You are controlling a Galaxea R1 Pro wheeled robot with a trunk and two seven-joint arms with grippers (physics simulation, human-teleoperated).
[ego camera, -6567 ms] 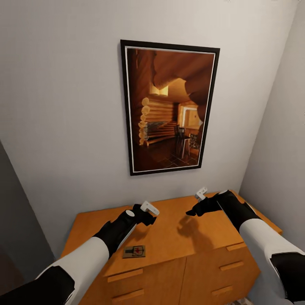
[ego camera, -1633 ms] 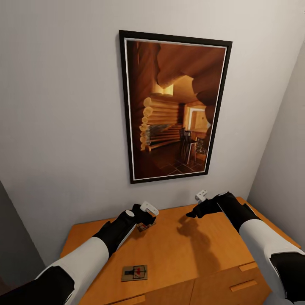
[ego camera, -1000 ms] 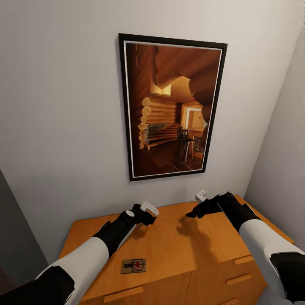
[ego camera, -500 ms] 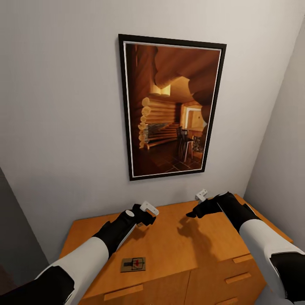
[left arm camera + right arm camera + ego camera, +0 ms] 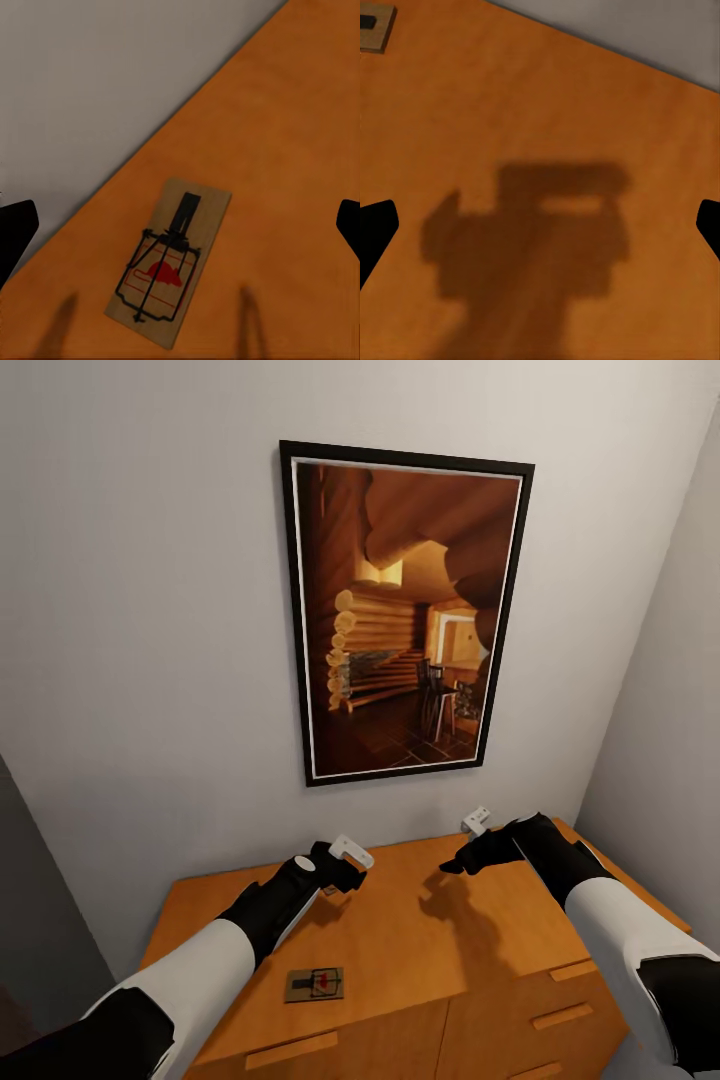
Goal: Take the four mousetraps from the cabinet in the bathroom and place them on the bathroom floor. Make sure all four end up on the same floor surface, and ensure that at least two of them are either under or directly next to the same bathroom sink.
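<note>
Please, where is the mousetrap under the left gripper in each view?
Head: mousetrap peeks out beneath left gripper.
Left wrist: near the picture's middle, between the fingers.
Right wrist: tan corner at the picture's edge, probably it.
Shared landmark: cabinet top meeting wall.

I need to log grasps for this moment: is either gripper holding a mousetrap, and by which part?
Nothing is held. The left gripper is open above a mousetrap lying flat on the cabinet; the right gripper is open over bare wood.
</note>
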